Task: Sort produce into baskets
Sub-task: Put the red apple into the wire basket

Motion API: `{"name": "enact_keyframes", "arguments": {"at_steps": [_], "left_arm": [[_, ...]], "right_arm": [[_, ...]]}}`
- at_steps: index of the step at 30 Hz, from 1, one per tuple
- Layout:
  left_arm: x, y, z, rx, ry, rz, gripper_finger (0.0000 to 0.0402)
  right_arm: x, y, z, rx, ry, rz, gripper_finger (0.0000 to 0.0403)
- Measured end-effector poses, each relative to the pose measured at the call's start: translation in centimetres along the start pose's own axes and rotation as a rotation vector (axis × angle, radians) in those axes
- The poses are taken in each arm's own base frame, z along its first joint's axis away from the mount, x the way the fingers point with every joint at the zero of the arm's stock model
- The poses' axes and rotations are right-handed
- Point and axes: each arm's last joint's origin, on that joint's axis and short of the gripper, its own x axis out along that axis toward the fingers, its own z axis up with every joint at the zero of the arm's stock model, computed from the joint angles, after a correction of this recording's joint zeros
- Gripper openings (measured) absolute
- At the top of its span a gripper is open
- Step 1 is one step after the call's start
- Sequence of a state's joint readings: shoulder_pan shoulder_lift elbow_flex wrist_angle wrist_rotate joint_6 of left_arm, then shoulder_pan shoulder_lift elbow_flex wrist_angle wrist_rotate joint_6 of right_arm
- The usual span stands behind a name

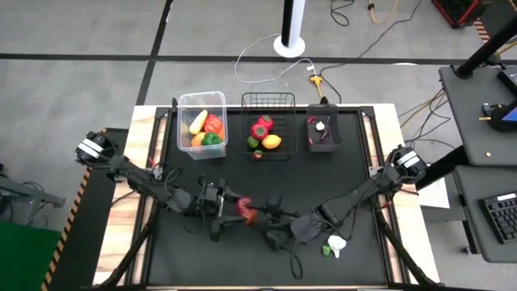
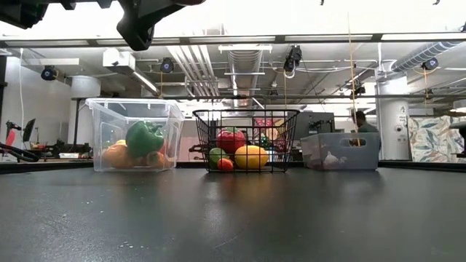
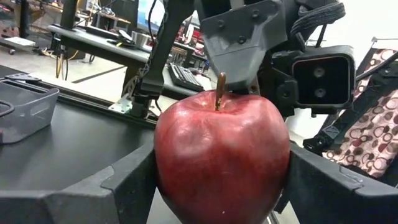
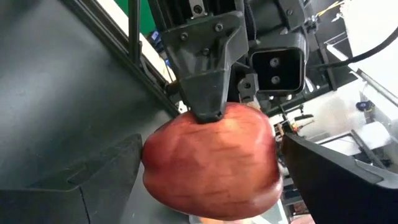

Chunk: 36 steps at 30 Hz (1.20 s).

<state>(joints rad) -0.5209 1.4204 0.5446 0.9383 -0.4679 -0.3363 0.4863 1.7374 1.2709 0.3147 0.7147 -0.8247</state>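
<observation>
- High view shows both our arms meeting mid-bench, the red apple (image 1: 245,209) held between the left end effector (image 1: 234,207) and the right end effector (image 1: 260,213), above the bench (image 1: 161,259).
- Left wrist view: our left fingers press both flanks of the apple; the right fingers spread around it, contact unclear.
- We judge the apple light, rigid, and glossy enough to slip; gripping across its widest girth looks safest.
- Clear tub (image 1: 202,125): yellow, red, orange and green pieces.
- Wire basket (image 1: 267,128): red, yellow and green items.
- Smoky bin (image 1: 323,132): something white, something reddish.
- A white-and-green piece (image 1: 334,245) lies loose near the right arm.
</observation>
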Motion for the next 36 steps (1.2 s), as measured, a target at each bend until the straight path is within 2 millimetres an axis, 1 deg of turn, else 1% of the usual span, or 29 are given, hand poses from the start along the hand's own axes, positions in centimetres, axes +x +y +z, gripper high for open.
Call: {"name": "enact_keyframes", "arguments": {"at_steps": [5,10,14,18,20,25,28,32,36], "left_arm": [[0.0,0.0,0.0,-0.004,0.000,-0.007,0.0281],[0.0,0.0,0.0,-0.005,-0.001,-0.005,0.0286],[0.0,0.1,0.0,-0.017,0.000,0.018,0.0305],[0.0,0.2,-0.4,-0.001,0.031,0.030,0.0326],[0.0,0.2,-0.6,0.012,0.057,0.037,0.0334],[-0.5,0.5,-0.8,0.055,0.135,0.065,0.0339],[-0.9,0.7,-0.7,0.065,0.186,0.083,0.0340],[-1.6,0.9,-0.8,0.041,0.260,0.115,0.0340],[-2.1,1.3,-1.2,0.012,0.323,0.157,0.0339]], "right_arm": [[0.3,-0.1,-0.4,0.017,0.014,0.017,0.0373],[0.4,-0.1,-0.5,0.021,0.015,0.017,0.0346],[0.4,-0.2,-0.5,0.025,0.020,0.015,0.0328],[0.4,-0.2,-0.6,0.034,0.027,0.011,0.0326],[0.3,-0.5,-0.6,0.055,0.030,0.000,0.0326],[-0.2,-1.5,-0.2,0.096,0.046,0.006,0.0326],[-0.5,-2.9,0.2,0.133,0.079,0.007,0.0327],[-0.4,-6.2,0.4,0.207,0.152,0.013,0.0327],[0.4,-10.0,-0.6,0.301,0.272,0.078,0.0327]]}}
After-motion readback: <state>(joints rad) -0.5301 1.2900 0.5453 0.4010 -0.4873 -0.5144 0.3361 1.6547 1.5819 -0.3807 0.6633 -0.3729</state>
